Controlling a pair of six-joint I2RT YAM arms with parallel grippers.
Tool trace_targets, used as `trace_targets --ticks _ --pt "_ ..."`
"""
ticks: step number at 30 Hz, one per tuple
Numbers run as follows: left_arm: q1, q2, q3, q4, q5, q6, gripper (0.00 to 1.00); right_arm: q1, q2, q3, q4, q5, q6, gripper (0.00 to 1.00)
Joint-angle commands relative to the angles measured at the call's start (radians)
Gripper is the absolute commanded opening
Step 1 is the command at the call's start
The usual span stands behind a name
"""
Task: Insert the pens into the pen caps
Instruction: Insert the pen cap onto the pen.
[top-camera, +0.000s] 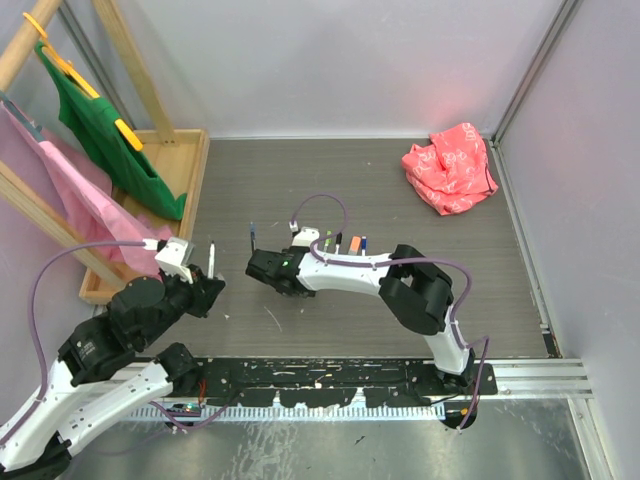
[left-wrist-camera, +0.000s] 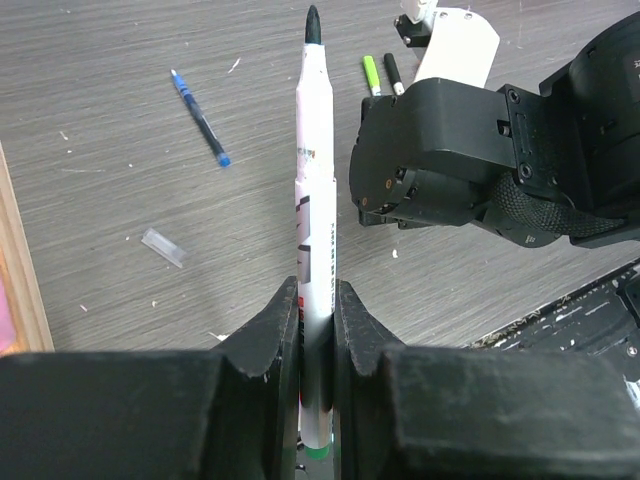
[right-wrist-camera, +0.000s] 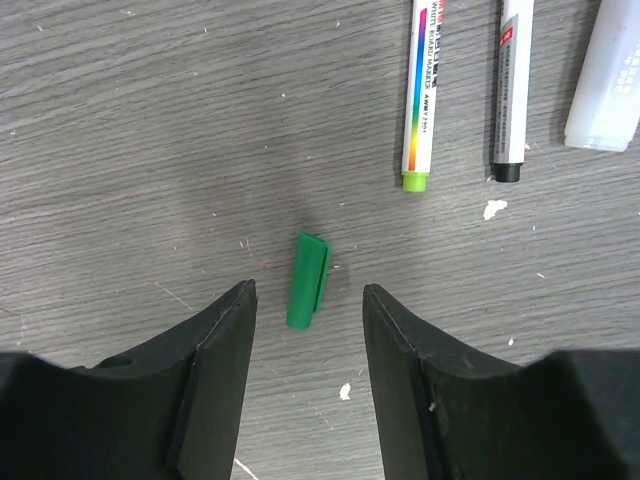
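Note:
My left gripper (left-wrist-camera: 317, 310) is shut on a white pen (left-wrist-camera: 313, 200) with a dark tip pointing away and a green rear end; it stands left of centre in the top view (top-camera: 212, 258). My right gripper (right-wrist-camera: 305, 300) is open and hovers just above a green pen cap (right-wrist-camera: 307, 281) lying on the table, which sits between the fingertips without touching them. Beyond the cap lie a lime-ended pen (right-wrist-camera: 421, 95) and a black-ended pen (right-wrist-camera: 511, 90). A thin blue pen (left-wrist-camera: 200, 117) lies apart to the left.
A small clear plastic piece (left-wrist-camera: 163, 247) lies near the blue pen. More pens (top-camera: 354, 243) lie behind the right arm (left-wrist-camera: 500, 160). A wooden rack base (top-camera: 190, 170) with green and pink cloths stands at the left. A red bag (top-camera: 450, 167) sits at the back right.

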Motion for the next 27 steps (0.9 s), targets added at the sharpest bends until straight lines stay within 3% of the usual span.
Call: trace_targets --ticks 1,20,27 --pt "0.005 -0.004 0.017 0.017 -0.031 -0.004 0.00 -0.011 0.012 0.025 0.033 0.005 -0.005 0.52" --pt "0.005 0.006 0.014 0.018 -0.014 -0.003 0.00 -0.024 0.066 0.000 0.067 -0.029 -0.053 0.41" --pt "0.003 0.006 0.011 0.024 -0.002 -0.003 0.00 -0.024 0.049 -0.025 0.058 -0.036 -0.044 0.24"
